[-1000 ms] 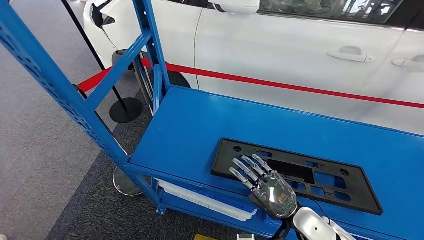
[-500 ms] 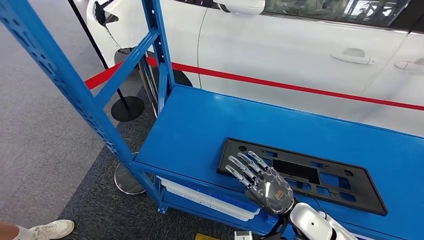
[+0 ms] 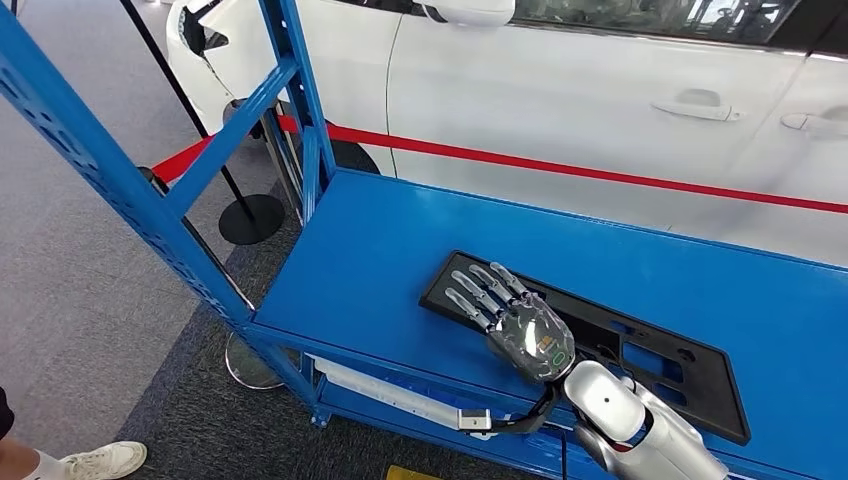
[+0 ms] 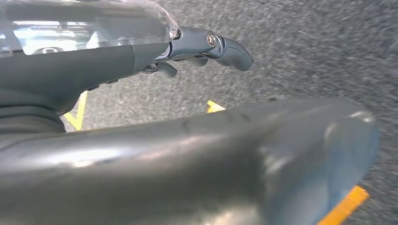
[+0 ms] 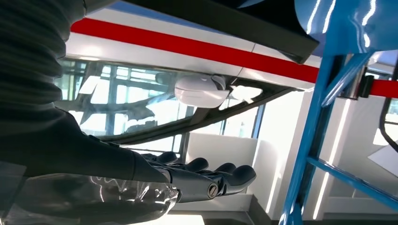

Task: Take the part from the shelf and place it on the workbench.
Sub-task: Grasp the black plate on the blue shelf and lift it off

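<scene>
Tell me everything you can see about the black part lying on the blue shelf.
The black part is a flat, long rectangular panel, matte like moulded plastic, with rectangular cutouts and small round holes through which the blue shows. It lies flat on the blue shelf, set at a slant toward the front edge. The right robot hand is spread over its left end, fingers extended and apart, hiding part of it; whether the fingers actually press on it cannot be told. Nothing else touches it.

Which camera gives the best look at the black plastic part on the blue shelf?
The head view: the black part lies flat on the shelf under the right hand. The right wrist view catches one dark edge; the left wrist view faces the floor.
</scene>
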